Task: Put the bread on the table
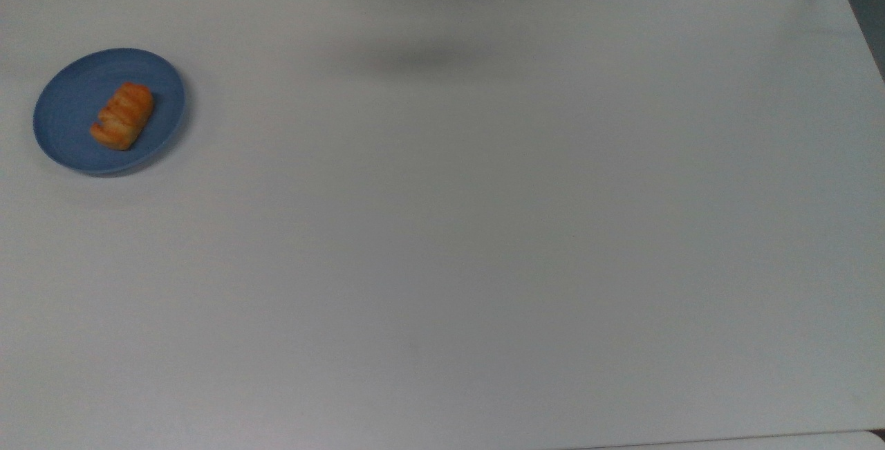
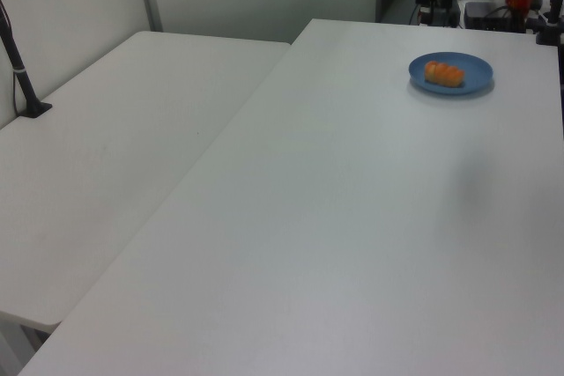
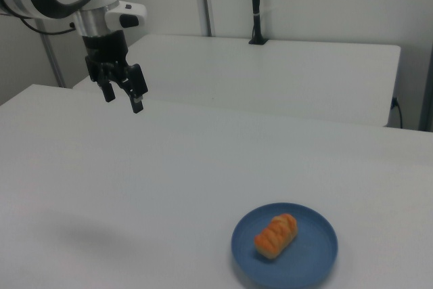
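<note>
A wide white table (image 1: 484,242) with a smooth matte top takes up most of the scene. A round blue plate (image 1: 66,101) sits flat on it, close to the top view's left edge. The plate holds one item: the bread (image 1: 123,116), a small oblong golden-orange bun with a ridged, glazed crust. The bun lies on its side inside the rim, a little toward the top view's right of the plate's middle, and is much smaller than the plate.

In the left view the plate (image 2: 474,69) and bread (image 2: 443,73) appear far off near the table's upper right part. In the right view the plate (image 3: 314,262) is near the bottom, right of centre, with the bread (image 3: 276,235) resting on it.

The robot's gripper (image 3: 123,99) hangs in the air above the table at the right view's upper left, well apart from the plate. Its two dark fingers (image 3: 137,104) point downward and stand spread apart with a clear gap between them, holding nothing. A soft shadow (image 3: 88,235) lies on the tabletop below the arm.

A second white table (image 3: 270,79) stands behind the first in the right view, with a black pole (image 3: 255,5) rising from it
</note>
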Robot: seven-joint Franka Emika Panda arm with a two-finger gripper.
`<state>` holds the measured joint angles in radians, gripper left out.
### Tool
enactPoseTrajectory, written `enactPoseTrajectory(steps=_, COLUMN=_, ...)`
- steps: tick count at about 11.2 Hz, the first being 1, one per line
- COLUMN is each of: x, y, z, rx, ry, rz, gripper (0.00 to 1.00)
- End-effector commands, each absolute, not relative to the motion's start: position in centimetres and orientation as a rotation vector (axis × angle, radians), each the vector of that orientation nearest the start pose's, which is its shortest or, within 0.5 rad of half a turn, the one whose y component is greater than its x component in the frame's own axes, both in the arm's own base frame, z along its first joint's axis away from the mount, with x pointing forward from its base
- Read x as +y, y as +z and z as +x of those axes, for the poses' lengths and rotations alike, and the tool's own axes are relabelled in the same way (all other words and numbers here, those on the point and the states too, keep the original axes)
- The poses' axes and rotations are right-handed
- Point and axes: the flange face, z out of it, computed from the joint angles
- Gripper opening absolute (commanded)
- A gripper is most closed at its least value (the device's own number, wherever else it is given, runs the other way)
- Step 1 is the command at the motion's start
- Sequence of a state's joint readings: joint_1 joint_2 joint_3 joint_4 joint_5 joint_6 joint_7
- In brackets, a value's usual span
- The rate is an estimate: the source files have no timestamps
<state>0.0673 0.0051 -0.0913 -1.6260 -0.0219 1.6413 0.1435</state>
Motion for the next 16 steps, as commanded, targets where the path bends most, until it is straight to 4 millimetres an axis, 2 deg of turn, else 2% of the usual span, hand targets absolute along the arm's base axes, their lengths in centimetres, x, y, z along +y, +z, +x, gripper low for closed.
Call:
enactPoseTrajectory(steps=1, x=-2.6, y=61.6, z=56.1, rx=0.279, ry=-0.022, rz=-3.131, gripper=1.00)
enactPoseTrajectory(steps=5, x=-2.3, y=60.7, z=56.6, rx=0.262, ry=-0.010, rz=-3.134, gripper=1.00)
enactPoseTrajectory(steps=8, x=-1.9, y=60.8, z=56.4, rx=0.191, ry=-0.012, rz=-3.139, gripper=1.00)
enactPoseTrajectory(steps=12, x=-2.0, y=60.7, z=56.0, rx=0.183, ry=0.005, rz=-3.139, gripper=1.00)
enactPoseTrajectory(steps=14, x=-3.8, y=60.8, z=55.9, rx=0.164, ry=0.007, rz=-3.140, gripper=1.00)
enactPoseTrajectory(steps=16, x=-7.9, y=60.2, z=55.9, rx=0.116, ry=0.010, rz=-3.146, gripper=1.00)
